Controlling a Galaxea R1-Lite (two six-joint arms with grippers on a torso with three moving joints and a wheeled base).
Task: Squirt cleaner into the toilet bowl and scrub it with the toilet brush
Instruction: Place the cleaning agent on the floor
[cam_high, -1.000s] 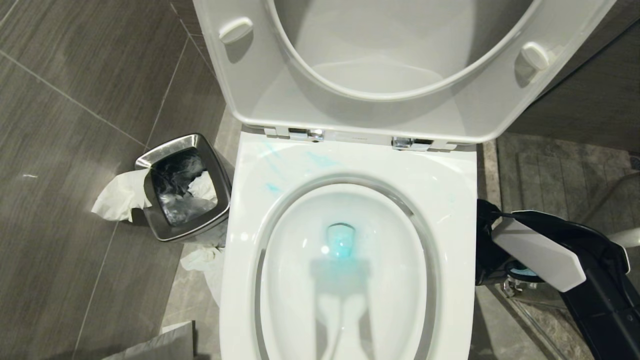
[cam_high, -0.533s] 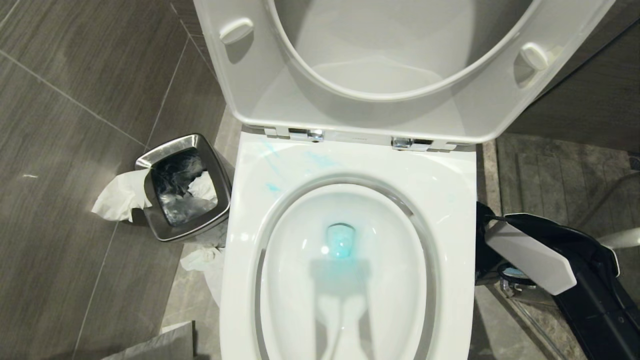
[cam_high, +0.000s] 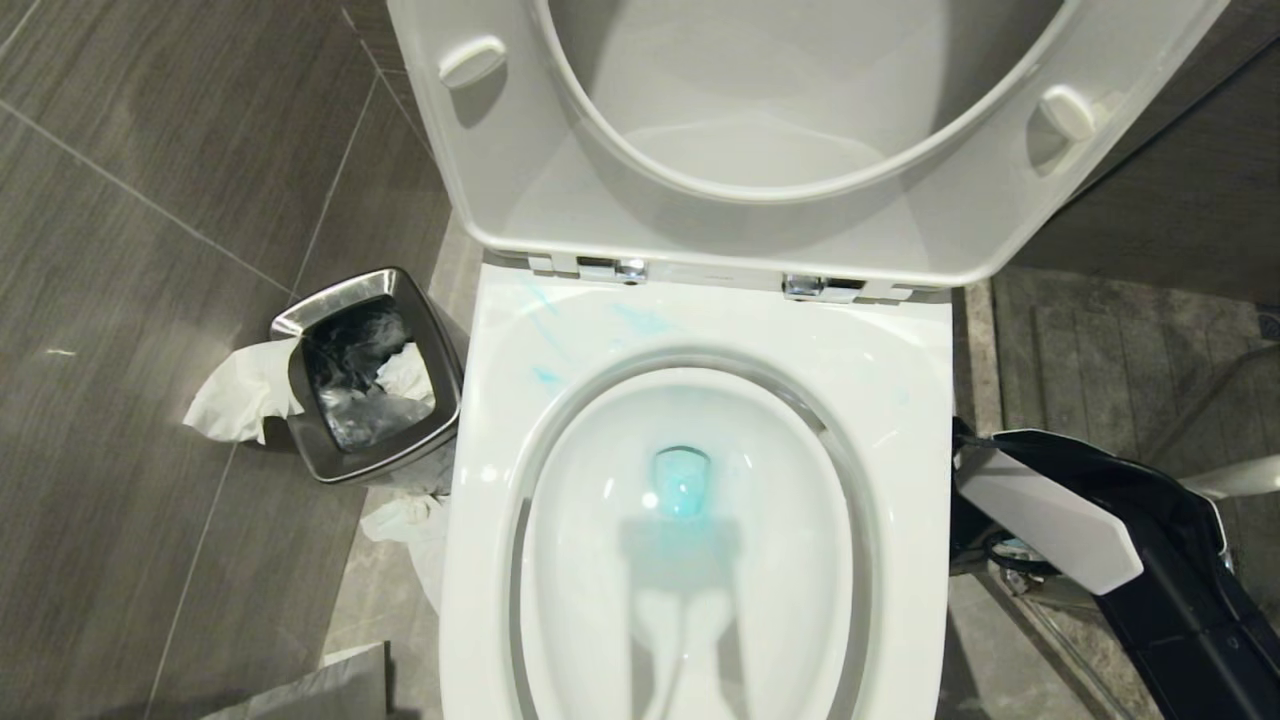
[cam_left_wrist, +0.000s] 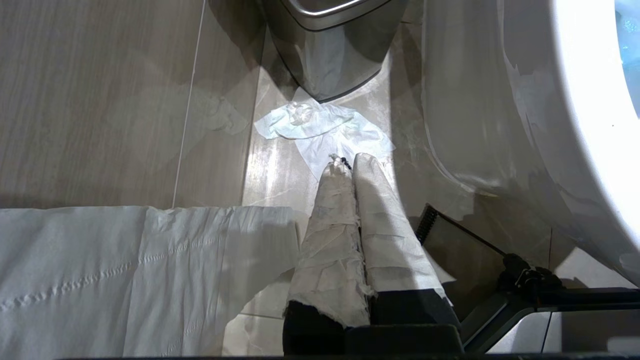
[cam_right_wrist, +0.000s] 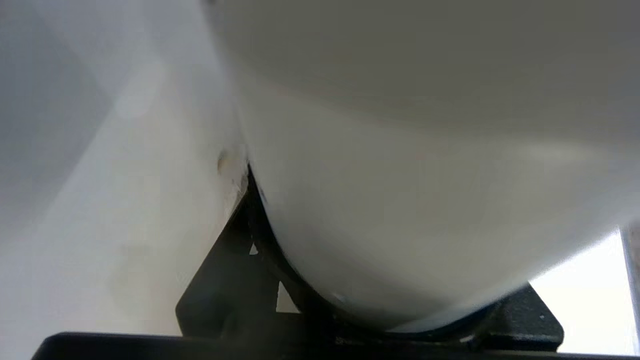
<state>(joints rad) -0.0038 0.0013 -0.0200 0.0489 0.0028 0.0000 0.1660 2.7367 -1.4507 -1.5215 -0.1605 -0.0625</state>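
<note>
Right now I see my right gripper (cam_high: 972, 508) low beside the toilet bowl's (cam_high: 900, 400) right flank, clamped on a white rounded container (cam_right_wrist: 400, 200), with turquoise cleaner (cam_high: 682, 482) tinting the water and smearing the back rim, while my left gripper (cam_left_wrist: 348, 162) hangs pinched shut over floor tissue (cam_left_wrist: 325, 132).

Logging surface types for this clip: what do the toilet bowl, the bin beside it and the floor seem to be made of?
Toilet bowl: looks like glazed white ceramic; glossy, with sharp light glints on the rim.
Bin: brushed steel by its look; silvery rim and mirror-like sides, dark liner inside.
Floor: large grey tiles, probably ceramic or stone-look, with a wood-like grain, thin grout lines and a dull sheen.
</note>
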